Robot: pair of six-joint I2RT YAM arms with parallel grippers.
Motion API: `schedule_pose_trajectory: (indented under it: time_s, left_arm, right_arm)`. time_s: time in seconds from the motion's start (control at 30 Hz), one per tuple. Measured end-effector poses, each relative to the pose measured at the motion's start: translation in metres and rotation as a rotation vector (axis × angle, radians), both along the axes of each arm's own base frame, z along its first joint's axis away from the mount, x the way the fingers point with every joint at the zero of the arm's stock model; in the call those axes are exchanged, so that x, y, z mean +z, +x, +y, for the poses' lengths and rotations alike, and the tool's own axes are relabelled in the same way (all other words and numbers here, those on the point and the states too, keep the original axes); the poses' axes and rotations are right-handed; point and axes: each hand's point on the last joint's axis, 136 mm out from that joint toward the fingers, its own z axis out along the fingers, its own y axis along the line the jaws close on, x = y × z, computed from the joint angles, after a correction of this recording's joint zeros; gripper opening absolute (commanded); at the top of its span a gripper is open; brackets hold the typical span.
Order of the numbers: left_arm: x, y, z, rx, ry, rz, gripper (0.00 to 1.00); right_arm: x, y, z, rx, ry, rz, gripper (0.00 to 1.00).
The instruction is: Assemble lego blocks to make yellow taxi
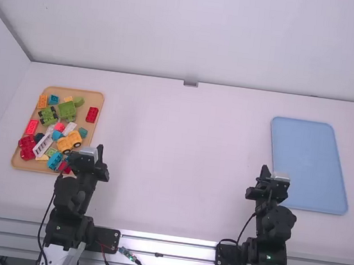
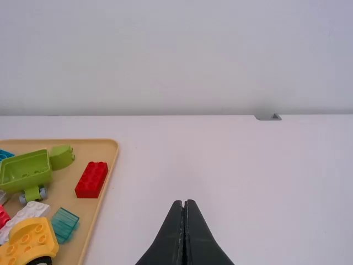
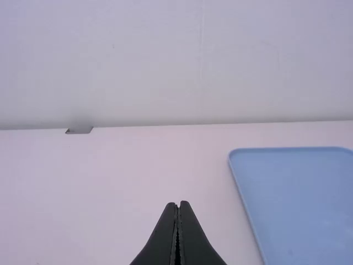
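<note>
Lego blocks (image 1: pixel 67 110) of many colours lie in a loose heap at the left of the high view, inside a tan tray (image 1: pixel 97 101). Near the heap's lower middle is a yellow car piece (image 1: pixel 69 141) with dark wheels, beside a long white slotted piece (image 1: pixel 43 146) set at a slant. A green wheeled base (image 1: pixel 48 116) sits in the upper half of the tray, an orange block (image 1: pixel 42 101) near its upper left corner, and a red brick (image 1: pixel 92 114) by its right edge. The left gripper (image 1: pixel 88 159) shows by the tray's lower right corner. Toward the right of the frame is a flat blue tray (image 1: pixel 308 161), its lower left edge partly behind the right gripper (image 1: pixel 273 182). Between the two trays stretches the white table (image 1: pixel 180 159).

In the left wrist view, the left gripper (image 2: pixel 185 202) has its fingers drawn together, with nothing between them. The yellow car piece shows its studs, with a see-through teal block (image 2: pixel 65 224) and a white studded brick (image 2: pixel 33 211) close by; the red brick lies apart from them, near the tan tray's rim.

In the right wrist view, the right gripper (image 3: pixel 178 203) is likewise closed up and empty, the blue tray's raised rim in sight beyond the fingertips and off to one side.
</note>
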Motion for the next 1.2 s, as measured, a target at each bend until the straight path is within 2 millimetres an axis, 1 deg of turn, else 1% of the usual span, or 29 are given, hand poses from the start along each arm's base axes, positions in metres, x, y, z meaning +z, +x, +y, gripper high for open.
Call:
schedule_pose_trajectory:
  time_s: [0.1, 0.23, 0.33, 0.5, 0.67, 0.83, 0.9, 0.97, 1.07, 1.1, 1.2]
  left_arm:
    - [0.002, 0.0, -0.001, 0.0, -0.005, -0.006, 0.03]
    - [0.003, 0.002, -0.003, -0.001, -0.014, -0.005, 0.07]
    - [0.009, 0.002, 0.001, 0.019, -0.016, 0.006, 0.1]
    - [0.016, 0.002, 0.009, 0.066, -0.012, 0.039, 0.15]
    - [0.023, 0.003, 0.015, 0.104, -0.007, 0.047, 0.19]
    - [0.052, 0.006, 0.024, 0.155, -0.008, -0.009, 0.25]
    - [0.067, 0.007, 0.026, 0.168, -0.01, -0.034, 0.28]
    - [0.074, 0.008, 0.027, 0.174, -0.01, -0.043, 0.3]
    - [0.087, 0.012, 0.028, 0.182, -0.011, -0.04, 0.36]
    - [0.088, 0.013, 0.028, 0.182, -0.01, -0.038, 0.37]
    - [0.095, 0.017, 0.029, 0.187, -0.022, -0.011, 0.43]
  right_arm:
    - [0.0, 0.0, 0.0, -0.003, 0.005, 0.0, 0.03]
    - [-0.007, 0.001, -0.002, -0.015, 0.025, 0.04, 0.06]
    - [-0.01, 0.0, -0.011, -0.066, 0.045, 0.077, 0.09]
    - [-0.01, -0.002, -0.024, -0.137, 0.075, 0.118, 0.13]
    - [-0.007, -0.003, -0.027, -0.159, 0.075, 0.144, 0.16]
    - [-0.006, -0.004, -0.028, -0.171, 0.051, 0.176, 0.2]
    - [-0.007, -0.005, -0.027, -0.172, 0.033, 0.197, 0.21]
    - [-0.006, -0.005, -0.027, -0.173, 0.019, 0.21, 0.22]
    - [-0.004, -0.006, -0.028, -0.181, -0.006, 0.232, 0.25]
    - [-0.004, -0.006, -0.028, -0.183, -0.009, 0.235, 0.25]
    - [-0.001, -0.006, -0.032, -0.202, -0.022, 0.247, 0.28]
